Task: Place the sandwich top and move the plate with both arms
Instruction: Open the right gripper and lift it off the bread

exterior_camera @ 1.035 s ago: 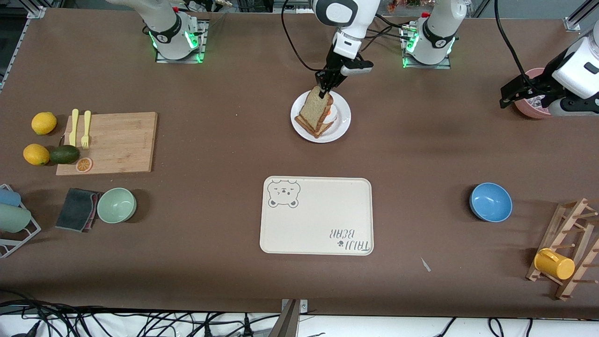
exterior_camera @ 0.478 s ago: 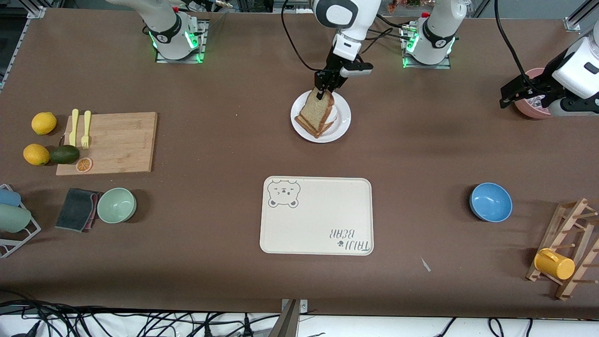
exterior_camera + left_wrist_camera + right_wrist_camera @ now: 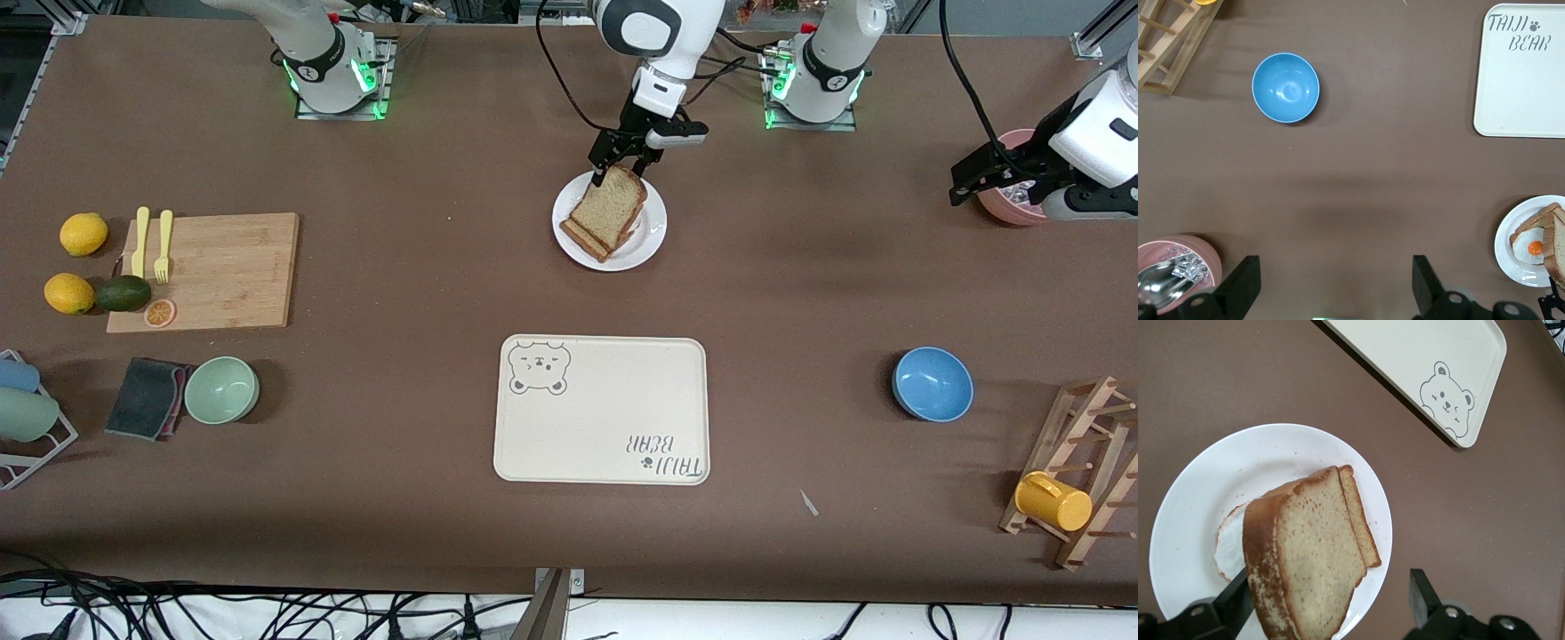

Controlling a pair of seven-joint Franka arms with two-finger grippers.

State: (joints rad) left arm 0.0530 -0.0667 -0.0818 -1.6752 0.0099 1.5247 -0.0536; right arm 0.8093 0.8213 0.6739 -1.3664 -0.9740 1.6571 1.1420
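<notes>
Brown table [image 3: 427, 267]: one white plate [image 3: 651, 242] carrying two stacked bread slices, sandwich top [image 3: 609, 210] uppermost. Right gripper [image 3: 622, 164] over plate, jaws wide, empty. Left gripper [image 3: 978, 182] waits over pink bowl [image 3: 1009, 209], wide, empty.

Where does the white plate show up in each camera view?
Front view: the plate sits near the robots' bases, under the right gripper.
Left wrist view: at the picture's edge, carrying the egg.
Right wrist view: fills the lower left, under the bread.
Shared landmark: the bear tray.
</notes>
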